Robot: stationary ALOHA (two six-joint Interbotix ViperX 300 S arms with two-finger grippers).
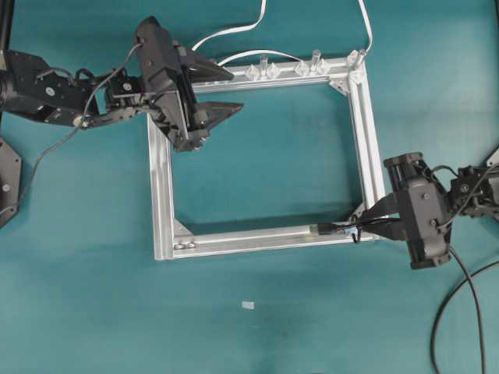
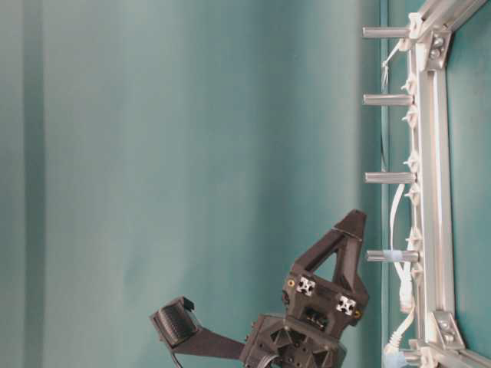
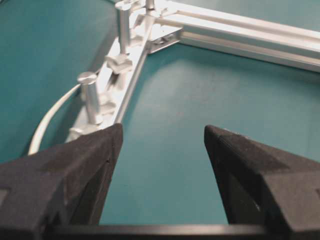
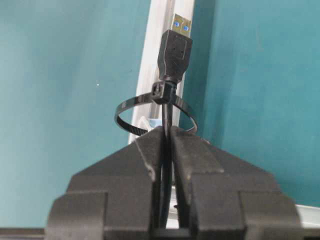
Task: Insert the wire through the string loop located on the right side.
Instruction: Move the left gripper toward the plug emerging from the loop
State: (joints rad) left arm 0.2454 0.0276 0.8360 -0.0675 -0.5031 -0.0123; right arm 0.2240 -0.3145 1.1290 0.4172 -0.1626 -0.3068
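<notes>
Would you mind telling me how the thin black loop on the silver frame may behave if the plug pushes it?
The thin black string loop stands open by itself, so it probably springs rather than flops. The black wire's plug, held close behind by the shut right gripper, should stay steady. Fixed to the silver aluminium frame, the loop probably won't slide.

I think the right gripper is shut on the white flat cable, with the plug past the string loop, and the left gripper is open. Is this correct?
Not quite. The right wrist view shows the right gripper shut on the wire, a thin black cable, not the white one. Its plug is past the string loop, and the left gripper is open.
</notes>
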